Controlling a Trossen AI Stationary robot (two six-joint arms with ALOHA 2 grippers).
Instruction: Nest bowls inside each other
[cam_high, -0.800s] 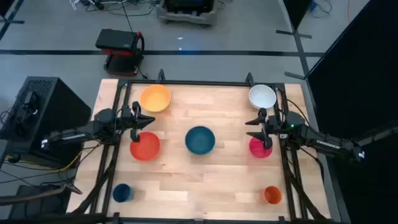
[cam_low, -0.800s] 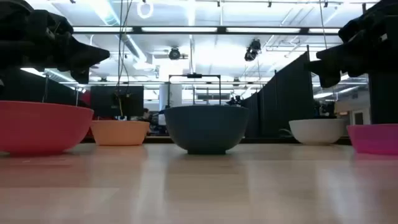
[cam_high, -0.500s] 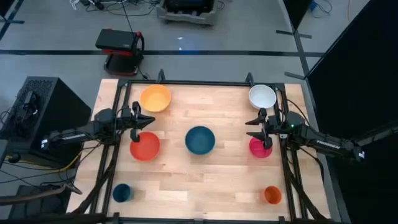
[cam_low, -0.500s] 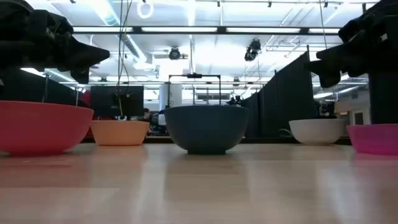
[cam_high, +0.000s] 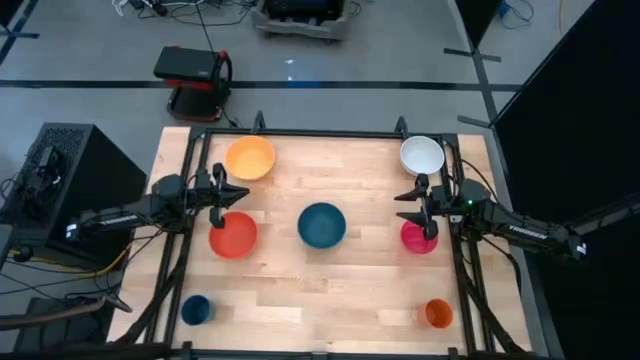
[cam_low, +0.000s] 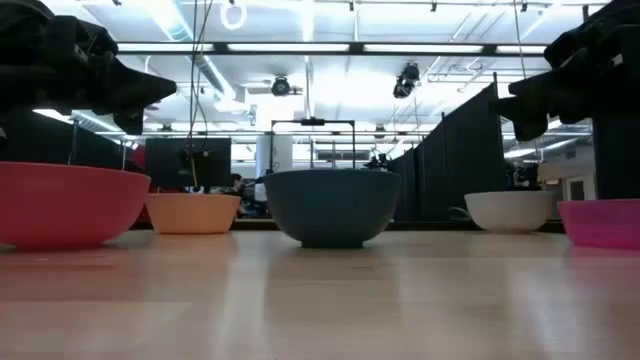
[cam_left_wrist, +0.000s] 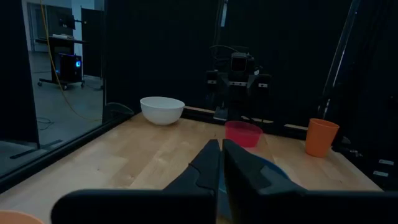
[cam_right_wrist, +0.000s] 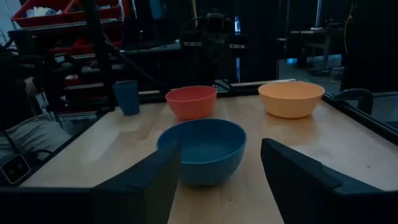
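Observation:
Five bowls rest upright on their bases on the wooden table. The yellow-orange bowl is far left and the red-orange bowl is nearer on the left. The teal blue bowl sits in the middle. The white bowl is far right and the magenta bowl nearer on the right. My left gripper hovers shut between the two left bowls, above the table. My right gripper hovers open beside the magenta bowl and points at the teal bowl.
A dark blue cup stands at the near left corner and an orange cup at the near right. A black frame runs round the table edge. Bare wood lies between the teal bowl and the near edge.

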